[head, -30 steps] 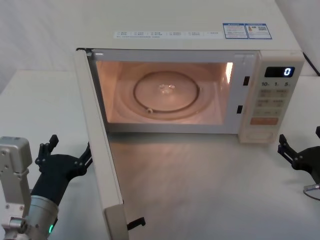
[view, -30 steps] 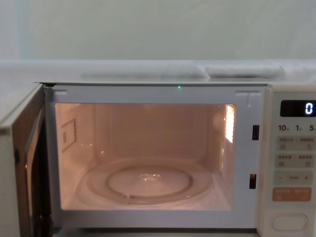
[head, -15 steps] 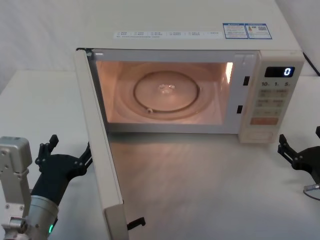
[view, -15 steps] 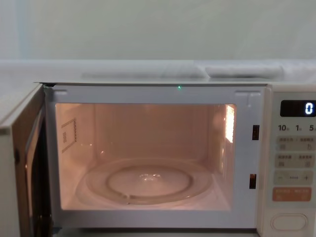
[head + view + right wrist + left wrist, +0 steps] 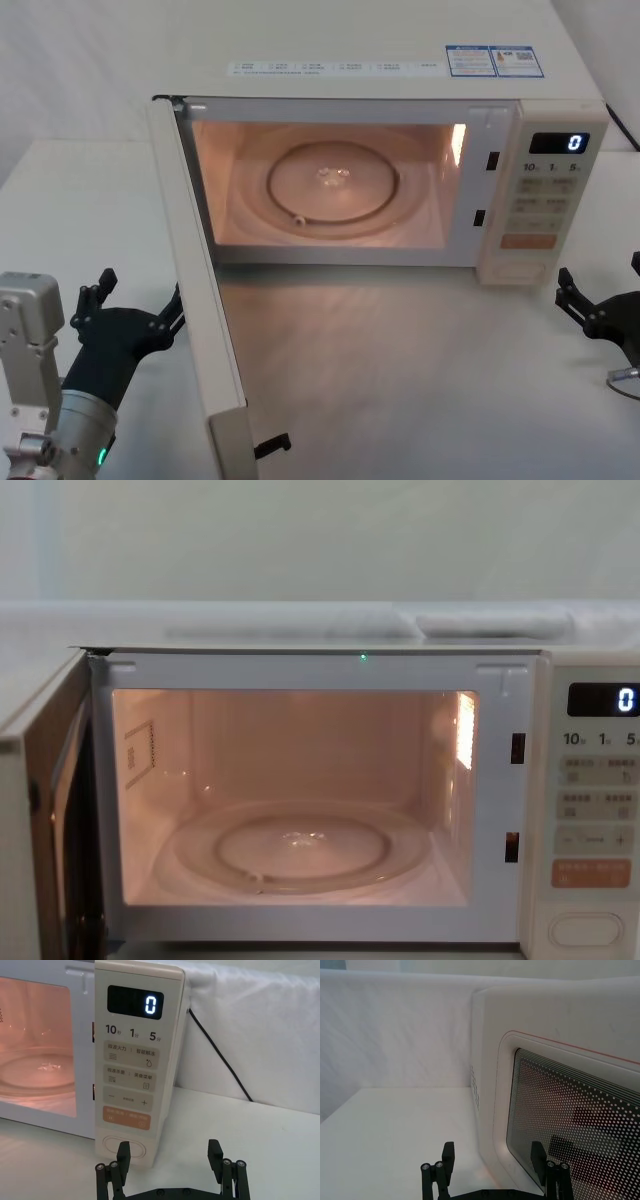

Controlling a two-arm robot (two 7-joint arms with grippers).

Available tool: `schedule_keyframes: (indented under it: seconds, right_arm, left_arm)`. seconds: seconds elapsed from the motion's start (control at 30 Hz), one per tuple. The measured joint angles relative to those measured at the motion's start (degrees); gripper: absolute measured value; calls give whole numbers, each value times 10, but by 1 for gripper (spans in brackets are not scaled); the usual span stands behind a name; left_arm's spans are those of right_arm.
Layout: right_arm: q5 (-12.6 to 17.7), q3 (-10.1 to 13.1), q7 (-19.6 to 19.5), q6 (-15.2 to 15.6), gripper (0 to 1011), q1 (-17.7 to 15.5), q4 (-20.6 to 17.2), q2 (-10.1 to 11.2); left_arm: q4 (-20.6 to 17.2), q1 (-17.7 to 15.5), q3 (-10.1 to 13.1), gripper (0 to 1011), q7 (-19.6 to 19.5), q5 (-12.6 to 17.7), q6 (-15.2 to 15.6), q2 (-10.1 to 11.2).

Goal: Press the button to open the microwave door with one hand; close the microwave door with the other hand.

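With the microwave door (image 5: 195, 290) swung wide toward us at the left and our spread left gripper (image 5: 135, 308) just outside it, pushing near the hinge could shift the microwave (image 5: 400, 85) instead.

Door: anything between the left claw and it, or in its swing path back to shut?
Nothing visible. The left claw sits open just outside the open door, facing its window. The tabletop in front of the oven is bare, and nothing sticks out of the cavity.
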Motion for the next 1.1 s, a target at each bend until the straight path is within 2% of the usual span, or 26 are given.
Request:
schedule_keyframes:
  seconds: [0.9,1.1]
  right_arm:
    - [0,0,0,0,1002,0,0,0]
    - [0,0,0,0,1002,0,0,0]
  left_arm:
    - [0,0,0,1000,0,0,0,0]
    - [0,0,0,871,0,0,0,0]
